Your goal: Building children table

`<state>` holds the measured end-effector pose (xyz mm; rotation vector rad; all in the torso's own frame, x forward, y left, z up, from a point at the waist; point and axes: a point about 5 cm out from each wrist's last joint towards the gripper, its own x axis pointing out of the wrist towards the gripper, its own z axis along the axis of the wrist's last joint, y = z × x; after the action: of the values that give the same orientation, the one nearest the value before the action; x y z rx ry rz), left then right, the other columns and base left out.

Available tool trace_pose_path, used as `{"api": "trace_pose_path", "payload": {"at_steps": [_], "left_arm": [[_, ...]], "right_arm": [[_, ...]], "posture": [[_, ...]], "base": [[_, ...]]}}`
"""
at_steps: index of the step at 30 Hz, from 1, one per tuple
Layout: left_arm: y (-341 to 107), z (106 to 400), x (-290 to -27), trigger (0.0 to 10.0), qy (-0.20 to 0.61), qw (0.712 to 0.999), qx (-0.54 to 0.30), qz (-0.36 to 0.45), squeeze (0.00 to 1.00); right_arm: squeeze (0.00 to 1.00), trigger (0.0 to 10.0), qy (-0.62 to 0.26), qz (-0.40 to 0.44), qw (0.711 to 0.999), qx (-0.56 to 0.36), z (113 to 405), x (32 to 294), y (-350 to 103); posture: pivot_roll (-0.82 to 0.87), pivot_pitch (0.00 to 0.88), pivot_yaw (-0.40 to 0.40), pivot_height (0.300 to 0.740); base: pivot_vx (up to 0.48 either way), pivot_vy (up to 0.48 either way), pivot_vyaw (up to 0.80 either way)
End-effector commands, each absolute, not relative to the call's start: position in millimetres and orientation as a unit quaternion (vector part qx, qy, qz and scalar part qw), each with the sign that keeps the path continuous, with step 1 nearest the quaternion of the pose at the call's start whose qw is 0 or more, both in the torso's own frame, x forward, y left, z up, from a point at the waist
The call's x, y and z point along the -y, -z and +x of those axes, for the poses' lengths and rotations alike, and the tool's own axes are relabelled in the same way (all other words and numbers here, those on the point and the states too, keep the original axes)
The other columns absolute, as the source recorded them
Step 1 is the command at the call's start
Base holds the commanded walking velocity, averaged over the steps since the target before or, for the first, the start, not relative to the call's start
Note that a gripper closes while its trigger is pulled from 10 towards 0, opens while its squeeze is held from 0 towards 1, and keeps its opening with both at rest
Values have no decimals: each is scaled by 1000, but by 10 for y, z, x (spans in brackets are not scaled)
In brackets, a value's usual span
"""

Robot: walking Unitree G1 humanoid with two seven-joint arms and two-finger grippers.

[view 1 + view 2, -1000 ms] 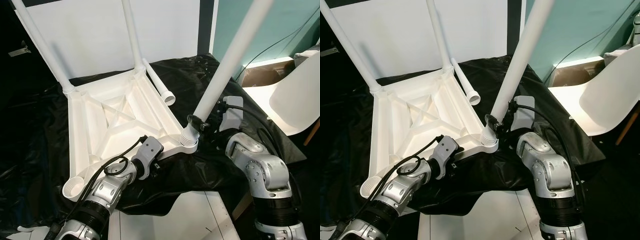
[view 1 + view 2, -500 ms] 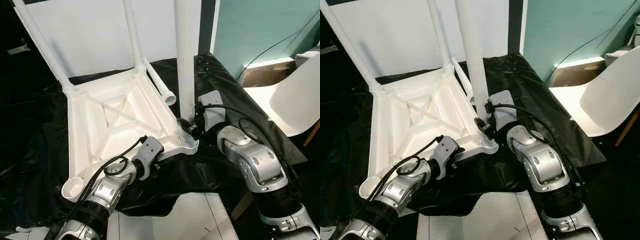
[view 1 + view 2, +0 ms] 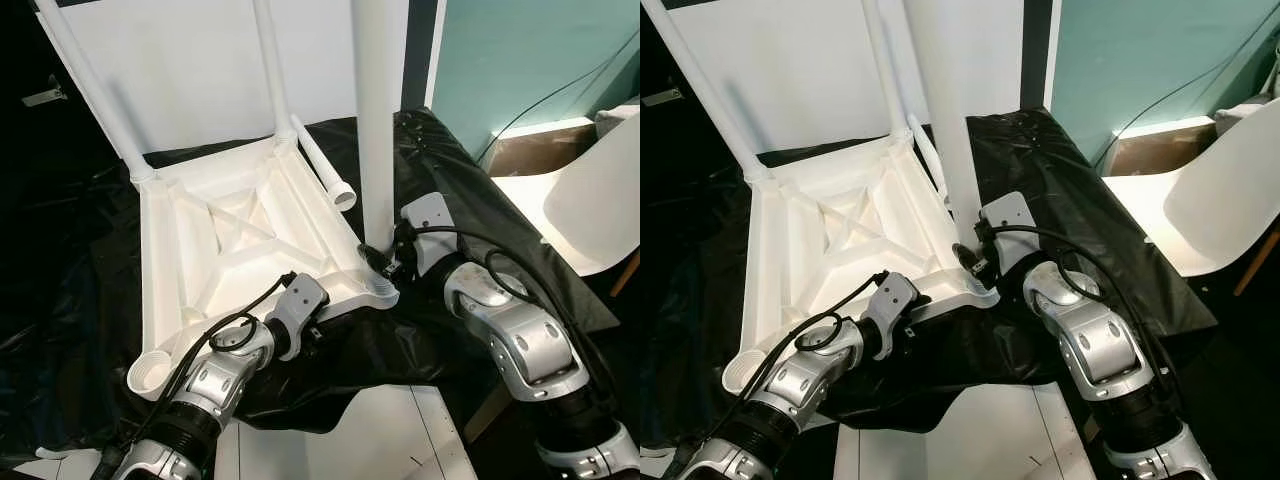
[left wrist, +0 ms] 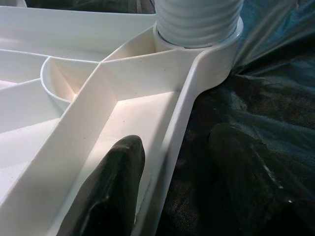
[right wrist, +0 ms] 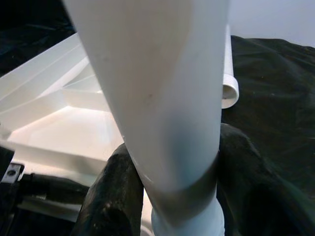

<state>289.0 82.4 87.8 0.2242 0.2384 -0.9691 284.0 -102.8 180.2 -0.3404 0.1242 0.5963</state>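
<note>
**Third leg standing in its corner socket, both grippers on the table**

I am looking down at the white table top (image 3: 230, 240), which is lying upside down on a black sheet (image 3: 470, 190), its ribbed underside facing up. Two legs are already standing in the far corner sockets: one at the far left (image 3: 95, 90) and one at the far right (image 3: 272, 70). A loose leg (image 3: 322, 165) is lying on the sheet just beside the table's right edge.

My right gripper (image 3: 380, 262) is clamping the base of the upright leg (image 3: 377, 110), and in the right wrist view I am seeing its fingers (image 5: 110, 196) pressing on either side of that white tube, just above the threaded end. The leg is standing nearly vertical in the near right corner socket (image 3: 378, 288).

My left gripper (image 3: 312, 332) is open astride the table's near rim, with one finger (image 4: 110, 191) inside the frame wall and the other outside over the sheet. The near left socket (image 3: 150, 375) is sitting open.

A white chair (image 3: 585, 205) is standing off to the right.
</note>
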Motion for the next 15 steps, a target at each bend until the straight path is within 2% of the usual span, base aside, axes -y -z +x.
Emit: {"api": "trace_pose_path", "payload": {"at_steps": [1,11,15], "left_arm": [[-819,2832,-836,10000,511,843,-134,104,0],[-832,2849,-845,10000,512,842,-132,109,0],[-839,2849,-842,10000,514,841,-130,110,0]], "right_arm": [[0,10000,-288,-177,928,-155,2799,1106,-1420],[0,10000,-288,-181,929,-148,2783,1149,-1431],[0,10000,-269,-100,939,-187,2745,1175,-1368]], "posture": [[-126,0,91,740],[-130,0,94,740],[-132,0,93,740]], "base": [[0,0,0],[0,0,0],[0,0,0]]}}
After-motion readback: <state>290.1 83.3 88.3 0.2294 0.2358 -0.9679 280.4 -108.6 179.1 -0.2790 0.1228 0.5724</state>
